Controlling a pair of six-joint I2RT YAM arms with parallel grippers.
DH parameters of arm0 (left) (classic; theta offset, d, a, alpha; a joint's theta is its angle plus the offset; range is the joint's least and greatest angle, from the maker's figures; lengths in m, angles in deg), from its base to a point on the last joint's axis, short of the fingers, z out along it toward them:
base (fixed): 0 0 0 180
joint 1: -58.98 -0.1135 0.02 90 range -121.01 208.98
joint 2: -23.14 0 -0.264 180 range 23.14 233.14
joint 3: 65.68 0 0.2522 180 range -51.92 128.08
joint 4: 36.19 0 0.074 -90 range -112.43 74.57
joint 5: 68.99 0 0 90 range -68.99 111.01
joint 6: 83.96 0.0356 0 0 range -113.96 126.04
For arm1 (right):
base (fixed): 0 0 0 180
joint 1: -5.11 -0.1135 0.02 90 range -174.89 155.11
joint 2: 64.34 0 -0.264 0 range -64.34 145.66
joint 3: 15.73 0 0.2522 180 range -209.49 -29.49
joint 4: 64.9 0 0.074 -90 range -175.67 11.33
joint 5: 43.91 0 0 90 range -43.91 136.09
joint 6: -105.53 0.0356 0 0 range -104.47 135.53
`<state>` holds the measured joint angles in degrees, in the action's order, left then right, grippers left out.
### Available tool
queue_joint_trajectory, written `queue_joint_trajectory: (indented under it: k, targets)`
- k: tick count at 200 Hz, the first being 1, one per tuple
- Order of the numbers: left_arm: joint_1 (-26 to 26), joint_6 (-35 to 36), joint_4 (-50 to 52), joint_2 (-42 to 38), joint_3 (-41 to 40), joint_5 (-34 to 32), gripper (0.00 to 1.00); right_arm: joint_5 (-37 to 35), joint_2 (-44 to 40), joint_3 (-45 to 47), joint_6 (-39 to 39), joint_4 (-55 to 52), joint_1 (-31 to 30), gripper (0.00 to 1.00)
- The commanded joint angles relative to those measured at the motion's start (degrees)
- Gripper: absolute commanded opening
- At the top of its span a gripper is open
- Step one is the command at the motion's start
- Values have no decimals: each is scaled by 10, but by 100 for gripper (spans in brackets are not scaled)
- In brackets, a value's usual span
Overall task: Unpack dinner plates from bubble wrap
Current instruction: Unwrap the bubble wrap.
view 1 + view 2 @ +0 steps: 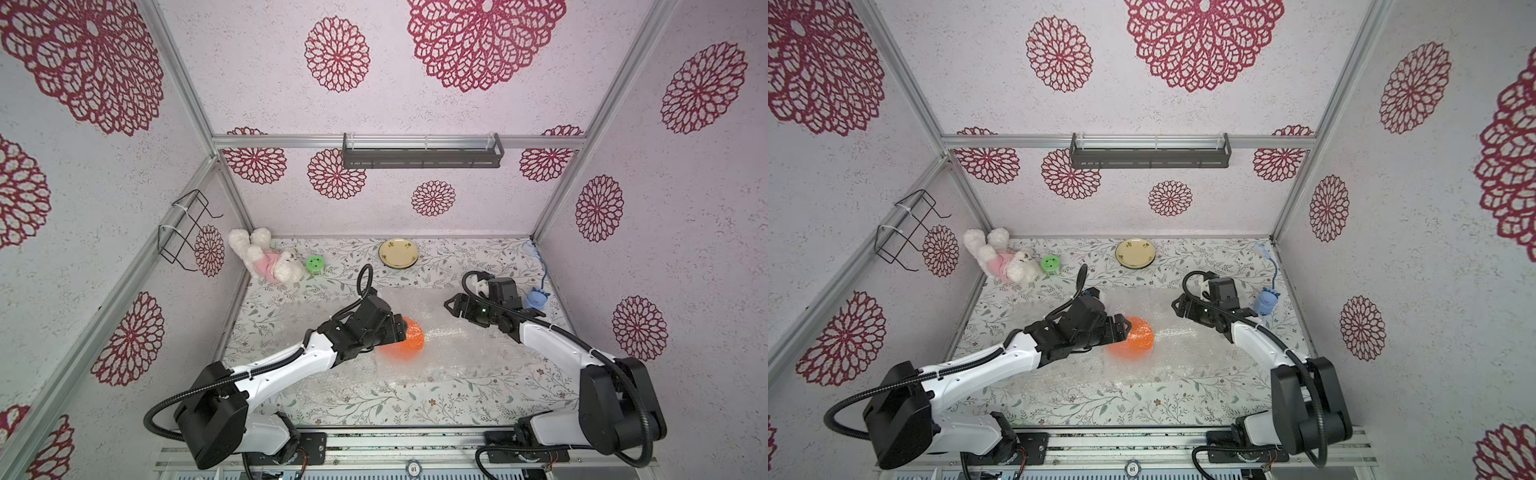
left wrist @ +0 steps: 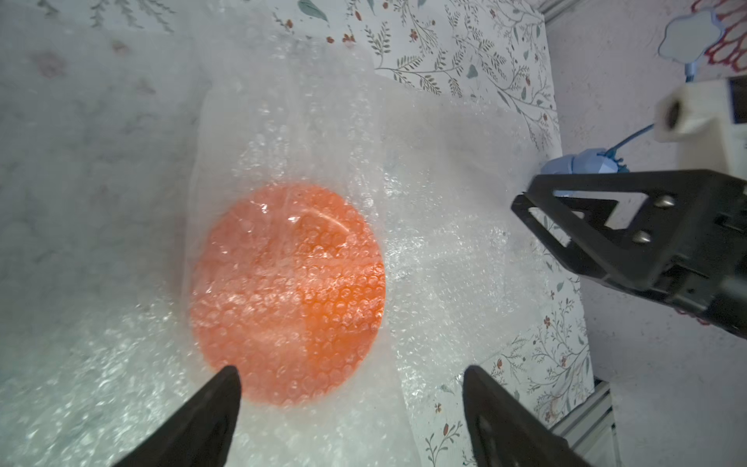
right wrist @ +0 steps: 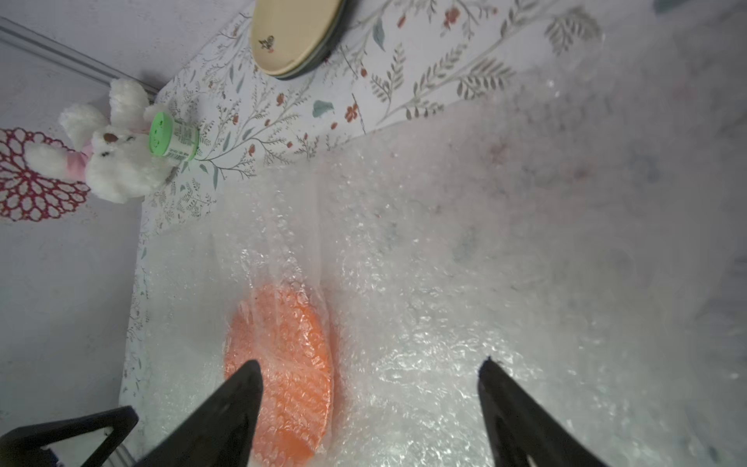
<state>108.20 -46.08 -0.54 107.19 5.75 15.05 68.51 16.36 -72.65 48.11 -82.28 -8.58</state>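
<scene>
Your left gripper (image 2: 351,370) gapes wide over the orange plate (image 2: 287,295), lying mid-table under bubble wrap (image 2: 436,210); your right gripper (image 3: 370,362), equally wide and empty, hangs nearby. The cream plate (image 1: 398,253) sits behind.

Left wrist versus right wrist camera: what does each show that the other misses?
Left wrist only: the blue toy. Right wrist only: the cream plate, the plush bunny and the green tub. Both: the orange plate lying under bubble wrap, plus the left tool and right tool, each open.
</scene>
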Motion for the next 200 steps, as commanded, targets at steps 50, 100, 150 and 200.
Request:
queue_joint_trajectory:
  k: [50, 100, 150, 200]
  targets:
    - [84, 59, 209, 277, 264, -134, 79, 89, 24, 69, 69, 83, 60, 99]
    - [102, 49, 300, 407, 382, -173, 74, 112, 37, 99, 71, 112, 90, 99]
    - [112, 5, 395, 467, 455, -230, 63, 108, 53, 107, 72, 118, 96, 99]
    - [115, -30, 443, 486, 486, -259, 39, 106, 57, 107, 72, 119, 104, 99]
